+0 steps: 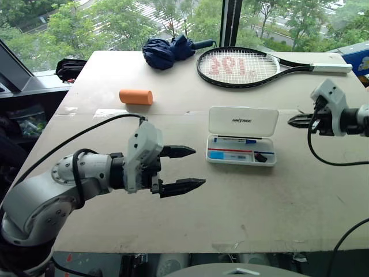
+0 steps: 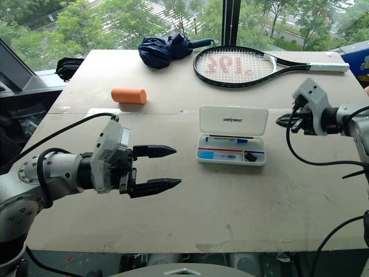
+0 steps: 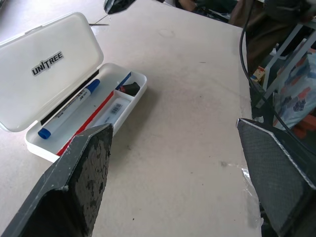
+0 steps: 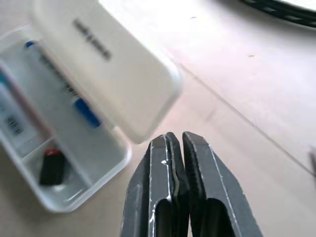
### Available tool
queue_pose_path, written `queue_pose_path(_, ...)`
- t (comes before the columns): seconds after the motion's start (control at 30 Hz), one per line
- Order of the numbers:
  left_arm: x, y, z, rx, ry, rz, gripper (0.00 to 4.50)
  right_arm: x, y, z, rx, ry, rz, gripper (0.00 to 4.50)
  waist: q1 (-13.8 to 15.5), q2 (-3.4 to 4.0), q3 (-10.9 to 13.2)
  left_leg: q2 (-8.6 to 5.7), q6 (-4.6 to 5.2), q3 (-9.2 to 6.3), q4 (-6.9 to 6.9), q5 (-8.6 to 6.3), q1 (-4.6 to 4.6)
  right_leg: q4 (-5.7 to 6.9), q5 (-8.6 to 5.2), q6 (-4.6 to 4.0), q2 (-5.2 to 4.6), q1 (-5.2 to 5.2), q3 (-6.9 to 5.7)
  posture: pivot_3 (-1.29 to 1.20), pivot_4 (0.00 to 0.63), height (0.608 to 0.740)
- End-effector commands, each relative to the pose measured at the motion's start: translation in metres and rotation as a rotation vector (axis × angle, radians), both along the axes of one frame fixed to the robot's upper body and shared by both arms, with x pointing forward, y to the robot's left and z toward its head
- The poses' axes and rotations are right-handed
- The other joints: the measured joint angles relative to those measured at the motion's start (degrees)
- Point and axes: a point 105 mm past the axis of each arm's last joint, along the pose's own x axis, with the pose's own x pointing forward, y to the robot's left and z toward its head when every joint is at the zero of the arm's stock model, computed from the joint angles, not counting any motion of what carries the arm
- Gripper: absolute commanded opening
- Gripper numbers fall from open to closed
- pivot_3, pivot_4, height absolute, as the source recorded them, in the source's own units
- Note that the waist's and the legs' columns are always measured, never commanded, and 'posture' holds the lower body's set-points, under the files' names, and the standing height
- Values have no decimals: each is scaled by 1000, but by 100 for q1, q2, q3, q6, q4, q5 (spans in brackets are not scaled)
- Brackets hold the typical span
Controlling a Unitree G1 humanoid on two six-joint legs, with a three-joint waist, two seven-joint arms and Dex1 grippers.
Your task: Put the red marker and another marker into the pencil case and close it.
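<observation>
Both markers lie in the open case (image 1: 241, 151); closing remains. The right gripper (image 1: 295, 120), fingers together, beside the lid, must push it down; the left gripper (image 1: 183, 169) gapes.

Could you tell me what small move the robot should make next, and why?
Probably push the raised lid forward and down with the shut right gripper, which sits just beside it. The pencil case already holds a red marker and a blue-capped marker, so only closing seems left.
</observation>
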Motion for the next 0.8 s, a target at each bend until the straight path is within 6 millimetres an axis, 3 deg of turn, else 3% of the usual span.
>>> queue_pose_path(0.03,-4,-3,8,-24,-46,-10,4063,30,4,7,-19,-33,-65,27,-7,0,1,0,-1,2,-4,0,-4,1,0,-1,1,-6,2,0,150,730)
queue_pose_path(0.13,-6,-1,7,-25,-39,-1,4063,50,21,1,-9,0,-30,27,-14,0,1,-1,-9,11,-9,5,-21,-1,1,1,0,-27,8,0,150,730)
queue_pose_path(0.23,-8,2,4,-17,-33,15,4063,54,43,-6,-2,71,97,27,14,1,5,0,-27,21,-13,15,-39,-6,1,2,-6,-44,15,0,150,730)
queue_pose_path(0.37,-10,5,2,-16,-37,49,4063,33,76,-13,-11,201,389,27,38,4,6,-1,-29,17,2,17,-102,1,4,5,-10,-102,12,0,150,730)
queue_pose_path(0.57,-16,6,-1,-26,-29,81,4063,-3,85,-4,-29,255,602,27,61,14,12,1,-29,6,2,17,-102,5,4,5,-15,-102,2,0,150,730)
queue_pose_path(0.67,-15,7,-2,-25,-26,86,4063,-29,88,-20,-62,290,643,27,90,12,10,0,-29,-13,0,16,-106,1,3,4,-19,-98,-15,0,150,730)
queue_pose_path(0.8,-13,8,-2,-23,-26,85,4063,-53,93,-61,-97,343,632,27,83,12,11,-2,-27,-24,2,15,-103,3,3,3,-22,-90,-25,0,150,730)
